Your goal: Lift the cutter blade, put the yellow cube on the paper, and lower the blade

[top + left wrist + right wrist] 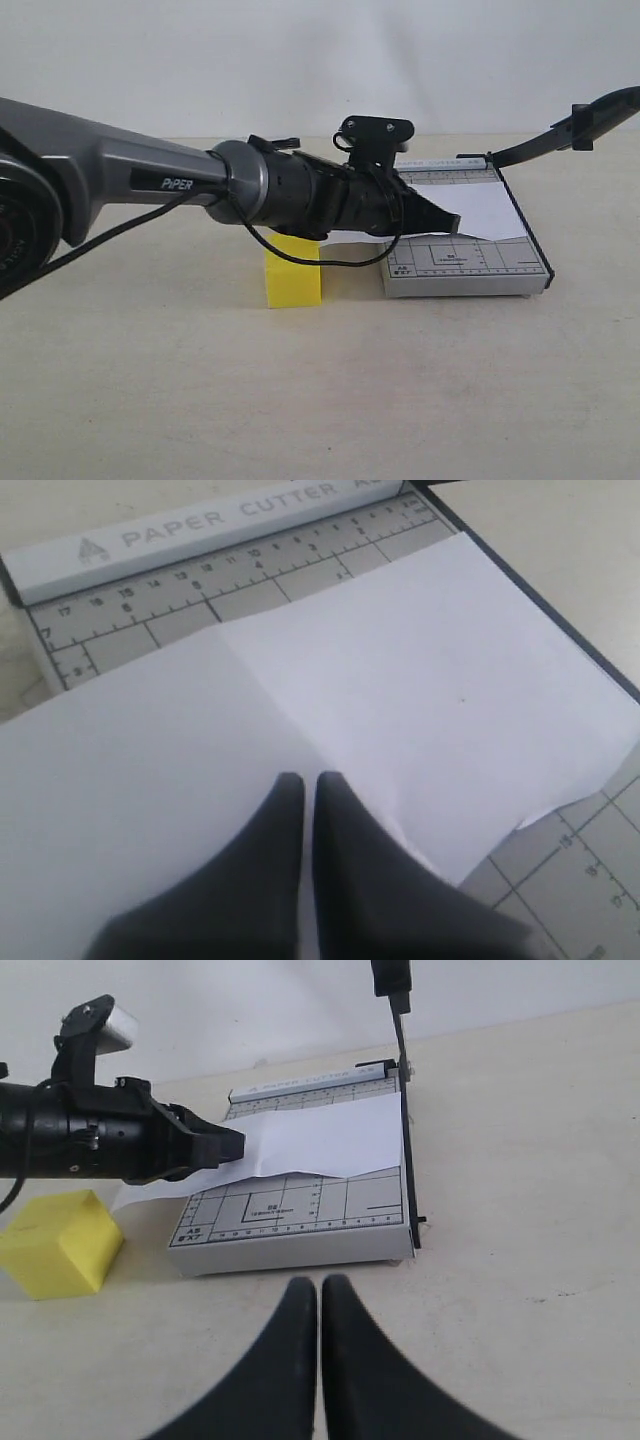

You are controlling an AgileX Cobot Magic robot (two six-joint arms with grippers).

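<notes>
Yellow solid plastic cube (pixel 293 275): where does it sit, and is anything holding it?

On the pale tabletop (pixel 300 400), just beside the overhanging end of the white creased sheet of paper (pixel 480 210) and under the left arm. Nothing touches it. The paper lies across the small grey gridded cutter board (pixel 470 265). The long black cutter blade (pixel 560 135) stands lifted over the board's edge away from the cube.

So step one looks done and the cube is the job in hand?

The blade is up, but the job in hand is still the paper. The left gripper (pixel 305 780) presses on the paper's crease and slides the sheet across the board, fingers nearly together, with nothing visible between them. The right gripper (pixel 320 1282) hangs in front of the board, fingers likewise pressed close and empty.

What does the next move ask for?

One gripper must open wider than the cube, come down over two opposite faces and carry it onto the sheet. The left is nearer, I judge.

And room?

Open tabletop lies in front of the cube and on its outer side. Watch the board's raised edge and the loose paper flap. The cube should land mid-sheet, clear of the blade's path down.
</notes>
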